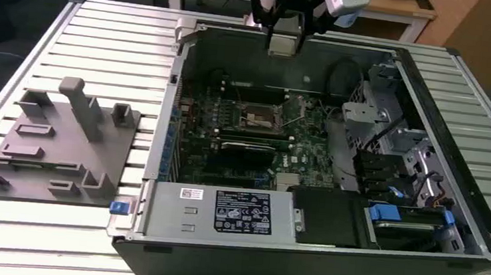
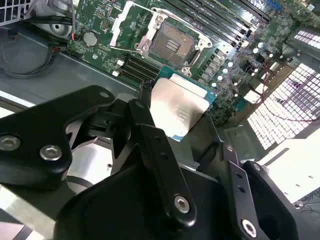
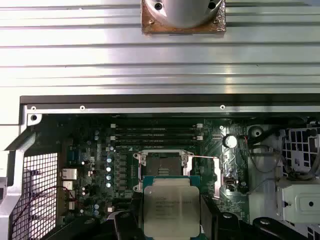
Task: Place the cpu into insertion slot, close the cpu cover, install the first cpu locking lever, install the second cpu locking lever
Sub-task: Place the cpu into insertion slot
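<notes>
Silvery cpu [image 3: 167, 206] gripped in pincer [image 3: 170, 225], insertion slot [image 3: 162, 165] lying open
</notes>
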Available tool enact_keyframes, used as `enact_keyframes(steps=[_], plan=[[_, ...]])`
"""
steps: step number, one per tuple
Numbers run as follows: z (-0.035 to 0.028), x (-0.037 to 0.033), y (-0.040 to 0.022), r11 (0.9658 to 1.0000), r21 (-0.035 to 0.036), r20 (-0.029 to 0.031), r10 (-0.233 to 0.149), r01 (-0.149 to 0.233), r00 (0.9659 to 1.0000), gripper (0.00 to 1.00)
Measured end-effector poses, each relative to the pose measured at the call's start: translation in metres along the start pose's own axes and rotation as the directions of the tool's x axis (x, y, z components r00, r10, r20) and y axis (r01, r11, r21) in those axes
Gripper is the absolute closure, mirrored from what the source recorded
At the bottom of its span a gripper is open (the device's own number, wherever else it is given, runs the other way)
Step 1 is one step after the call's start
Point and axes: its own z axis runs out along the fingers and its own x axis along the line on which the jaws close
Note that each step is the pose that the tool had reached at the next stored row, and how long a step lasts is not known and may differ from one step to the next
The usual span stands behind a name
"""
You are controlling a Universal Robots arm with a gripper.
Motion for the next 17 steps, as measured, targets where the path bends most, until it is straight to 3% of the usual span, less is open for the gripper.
enact_keyframes(steps=[17], plan=[[0.0004, 0.0, 0.0, 1.0, 0.0, 0.0002, 0.0, 0.0, 1.0, 0.46]])
